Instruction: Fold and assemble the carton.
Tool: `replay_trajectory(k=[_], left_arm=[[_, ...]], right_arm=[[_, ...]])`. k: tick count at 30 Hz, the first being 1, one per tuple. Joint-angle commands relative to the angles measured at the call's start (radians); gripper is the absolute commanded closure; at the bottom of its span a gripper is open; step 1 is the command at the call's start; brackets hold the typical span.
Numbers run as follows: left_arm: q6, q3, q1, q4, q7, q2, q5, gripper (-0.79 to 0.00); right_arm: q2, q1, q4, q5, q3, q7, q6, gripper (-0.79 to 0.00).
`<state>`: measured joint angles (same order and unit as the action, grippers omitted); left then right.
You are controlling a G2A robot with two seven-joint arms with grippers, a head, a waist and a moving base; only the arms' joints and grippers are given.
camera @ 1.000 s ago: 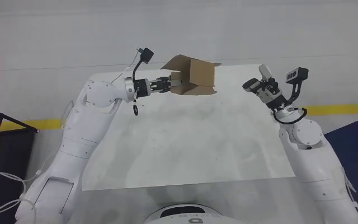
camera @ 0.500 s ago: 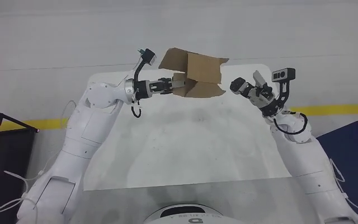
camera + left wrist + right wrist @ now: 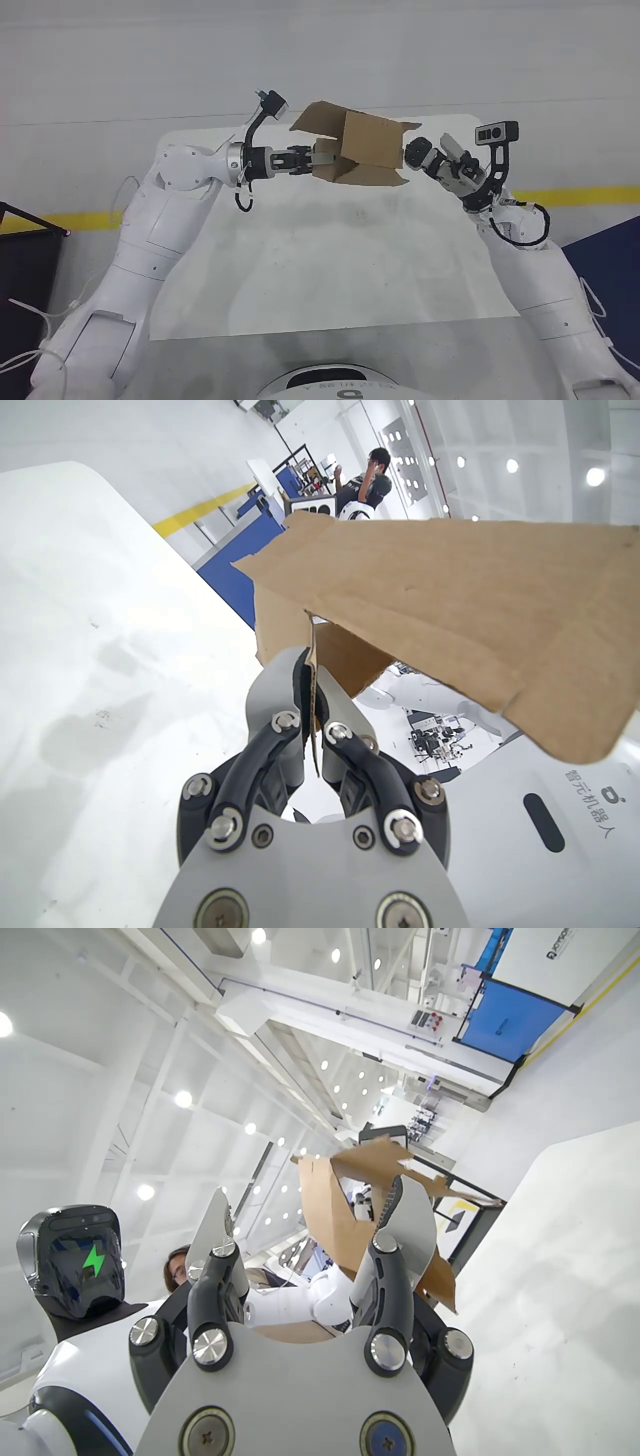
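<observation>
A brown cardboard carton [image 3: 365, 143], partly opened with loose flaps, hangs above the far part of the white table [image 3: 330, 270]. My left gripper [image 3: 322, 158] is shut on a flap edge at the carton's left end. In the left wrist view the pads [image 3: 300, 680] pinch that thin edge, and the carton [image 3: 450, 600] spreads beyond them. My right gripper [image 3: 413, 155] stands open at the carton's right end. The right wrist view shows the carton [image 3: 330, 1213] just past the spread right gripper [image 3: 315, 1213], one finger [image 3: 410, 1213] overlapping it; whether they touch is unclear.
The table's far edge [image 3: 300, 131] lies under the carton, with open floor beyond. A yellow floor line [image 3: 590, 196] runs past the table's right side. The near half of the tabletop is bare.
The left gripper carried the carton to the right and tilted it. The right gripper moved left from the table's right edge up to the carton's right end.
</observation>
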<state>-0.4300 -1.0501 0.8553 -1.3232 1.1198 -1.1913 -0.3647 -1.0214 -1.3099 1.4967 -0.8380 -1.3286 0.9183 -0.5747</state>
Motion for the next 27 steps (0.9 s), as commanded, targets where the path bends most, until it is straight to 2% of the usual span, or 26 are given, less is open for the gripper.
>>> replay_trajectory(k=[1,4,5,6,9,18,21,25,27], left_arm=[[-0.003,-0.001,-0.001,-0.001,-0.006,0.000,-0.002,0.000],[-0.010,-0.002,-0.001,0.000,-0.016,-0.001,-0.012,0.000],[-0.009,-0.002,-0.001,0.002,-0.018,-0.001,-0.014,0.000],[-0.009,-0.002,-0.002,0.005,-0.020,-0.001,-0.018,0.000],[-0.005,0.001,-0.001,0.015,-0.034,-0.004,-0.036,0.000],[-0.008,0.031,-0.020,0.052,-0.061,-0.018,-0.074,0.000],[-0.004,0.030,-0.029,0.072,-0.074,-0.022,-0.104,0.000],[-0.012,0.025,-0.034,0.090,-0.084,-0.026,-0.136,0.000],[-0.017,0.022,-0.034,0.097,-0.083,-0.027,-0.154,0.000]], right_arm=[[0.000,-0.001,-0.002,0.022,-0.001,0.023,-0.001,-0.665],[0.000,-0.003,0.000,0.036,-0.001,0.060,0.000,-0.705],[0.000,-0.004,0.004,0.034,-0.002,0.080,-0.002,-0.693],[0.000,-0.006,0.009,0.033,-0.003,0.105,-0.006,-0.603],[0.001,-0.010,0.019,0.024,-0.010,0.166,-0.018,-0.576],[0.000,-0.009,0.019,0.035,-0.016,0.228,-0.028,-0.622],[-0.002,-0.002,0.002,0.046,-0.026,0.203,-0.043,-0.643],[-0.005,-0.001,-0.029,0.088,-0.068,0.049,-0.073,-0.637],[-0.005,-0.006,-0.020,0.118,-0.085,0.014,-0.088,-0.628]])
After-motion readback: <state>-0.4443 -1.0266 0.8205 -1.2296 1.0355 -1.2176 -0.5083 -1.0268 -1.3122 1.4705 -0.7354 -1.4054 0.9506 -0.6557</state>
